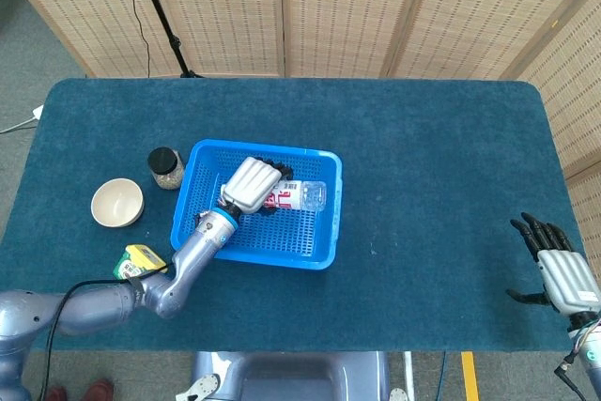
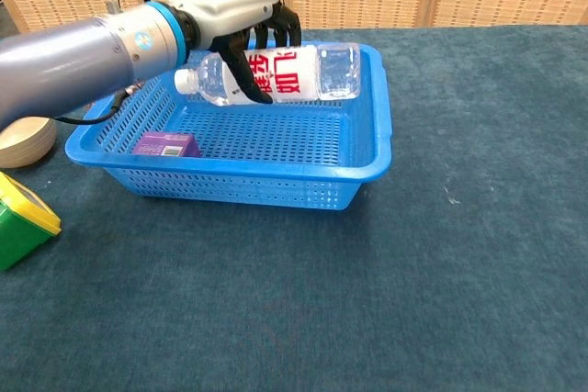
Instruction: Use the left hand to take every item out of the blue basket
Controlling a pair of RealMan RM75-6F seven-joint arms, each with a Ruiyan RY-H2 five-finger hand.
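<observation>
The blue basket (image 2: 371,117) sits on the dark teal table (image 1: 432,166), and above its floor the left hand (image 2: 234,8) grips a clear plastic bottle (image 2: 303,73). The dark fingers (image 2: 246,71) wrap around the bottle's middle from above, with the thumb on the near side, so the bottle hangs lying on its side, clear of the mesh floor and about level with the basket's rim in the chest view. Its white cap points toward the left end of the basket and its base toward the right end. The bottle is see-through, with a white label printed in large red characters; these look like Chinese script but I cannot read them. In the head view the same hand (image 1: 251,184) covers most of the bottle (image 1: 302,196), leaving the label edge and base showing.

Lower in the basket, near its front left corner, lies a small purple box (image 2: 166,144) with a pale label too small to read.

Outside the basket, on its left, stand a dark-lidded jar (image 1: 165,167) and a cream bowl (image 1: 116,202), and nearer the robot a green and yellow object (image 1: 141,259).

Far off at the table's right edge, the right hand (image 1: 562,269) holds nothing, fingers spread apart.
</observation>
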